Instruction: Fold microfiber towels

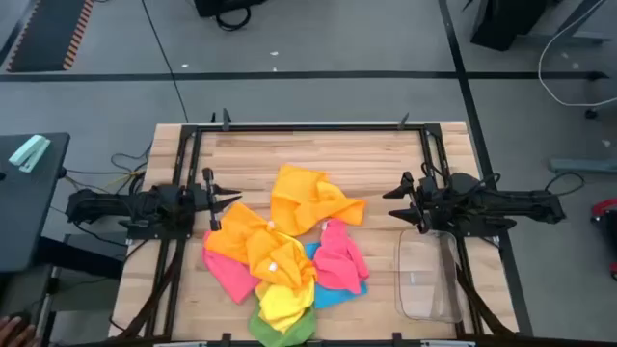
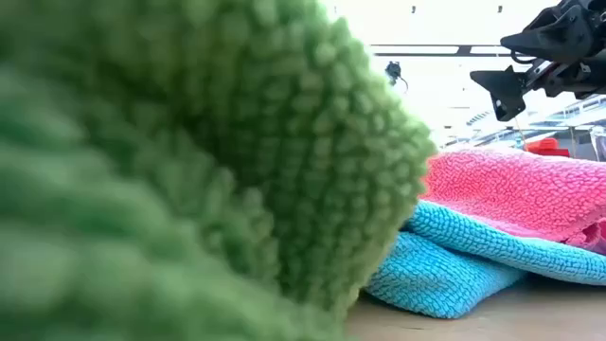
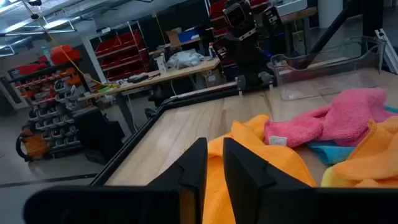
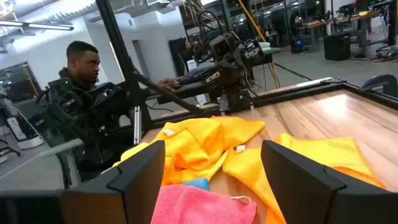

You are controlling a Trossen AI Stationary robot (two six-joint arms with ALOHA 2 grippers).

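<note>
Several microfiber towels (image 1: pixel 284 253) lie heaped near the middle of the wooden table (image 1: pixel 366 159), toward its front edge, all crumpled and none folded yet. Counting by colour from above, I make out at least two orange ones (image 1: pixel 307 198), two patches of pink (image 1: pixel 339 255) (one towel or two, I cannot tell), one yellow (image 1: pixel 282 304), one blue (image 1: pixel 330 292) and one green (image 1: pixel 280 333) at the very front. They overlap too much for a sure total.

One clear plastic bin (image 1: pixel 429 275) stands to the right of the heap, apart from it.

These cloths look soft, light and floppy, with a nubby pile that should give fair grip, I'd judge. They will sag and drag their neighbours along, so a free corner or hem at the pile's edge seems the best place to pinch, lifting well clear before spreading.

Left tool (image 1: pixel 224 200) hovers at the heap's left edge over an orange towel, its fingers nearly pressed together with nothing visibly between them. Right tool (image 1: pixel 400 198) hangs just right of the heap, spread wide and empty.
</note>
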